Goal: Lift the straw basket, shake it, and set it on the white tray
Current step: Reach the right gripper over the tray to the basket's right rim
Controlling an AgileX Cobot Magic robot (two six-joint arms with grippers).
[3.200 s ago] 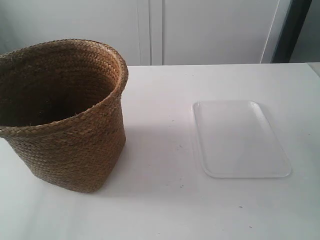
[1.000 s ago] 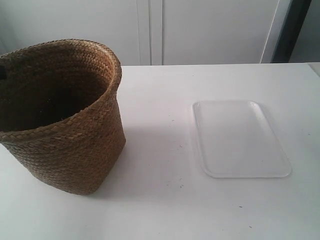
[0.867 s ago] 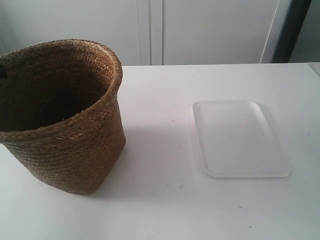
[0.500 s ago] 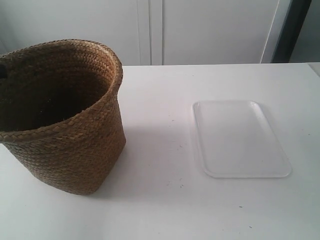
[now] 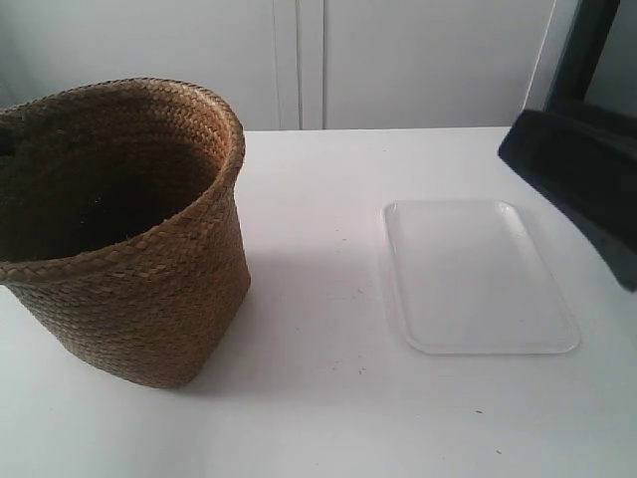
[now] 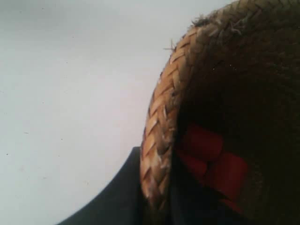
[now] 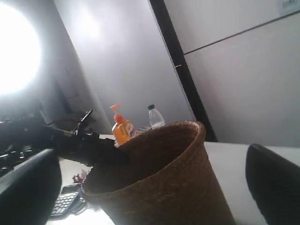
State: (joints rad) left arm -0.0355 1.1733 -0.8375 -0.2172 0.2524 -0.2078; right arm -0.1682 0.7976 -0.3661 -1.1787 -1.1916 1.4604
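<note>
The straw basket (image 5: 129, 249) stands on the table (image 5: 318, 418) at the exterior view's left, its tall axis close to upright. It is well apart from the white tray (image 5: 478, 279), which lies flat toward that view's right. The left pincer (image 6: 157, 194) straddles the basket's braided rim, one dark finger outside and the other inside, and looks clamped on it. The right pincer (image 7: 152, 187) is spread wide, with the basket's wall ahead between its fingers and untouched. The left arm is therefore nearer, and the carry would run sideways to the tray.
</note>
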